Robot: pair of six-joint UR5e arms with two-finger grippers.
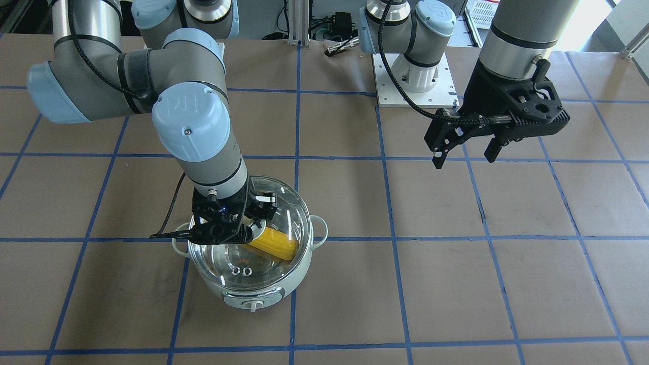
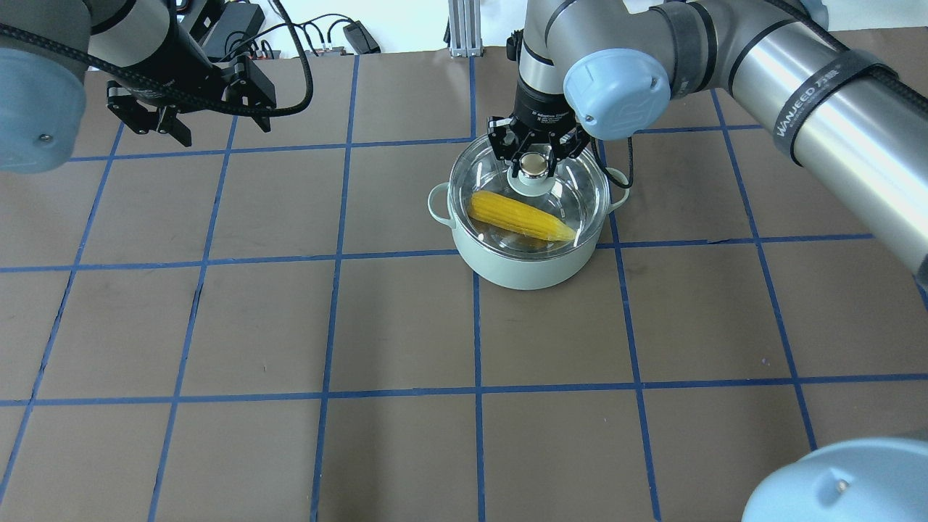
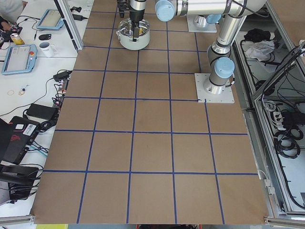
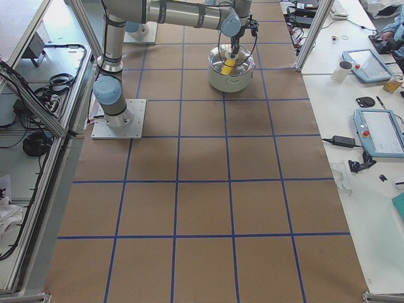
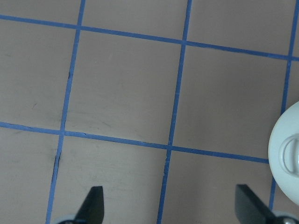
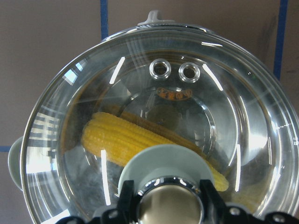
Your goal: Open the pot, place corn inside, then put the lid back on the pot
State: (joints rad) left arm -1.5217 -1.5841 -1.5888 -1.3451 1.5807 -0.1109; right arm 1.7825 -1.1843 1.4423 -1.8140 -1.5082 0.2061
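The pale mint-green pot (image 2: pixel 522 268) stands near the table's middle, its control knob (image 1: pixel 252 305) facing away from the robot. The clear glass lid (image 2: pixel 576 194) sits on the pot's rim. The yellow corn (image 2: pixel 518 216) lies inside and shows through the glass, also in the right wrist view (image 6: pixel 121 140). My right gripper (image 2: pixel 534 165) reaches straight down with a finger at each side of the lid's centre knob (image 6: pixel 159 161), shut on it. My left gripper (image 2: pixel 221 129) is open and empty, high above the table, well away to the left of the pot.
Brown paper with a blue tape grid covers the table (image 2: pixel 406 326). The arms' white base plates (image 1: pixel 413 81) stand at the robot's edge. Side benches hold tablets, a mug and cables (image 3: pixel 28 52).
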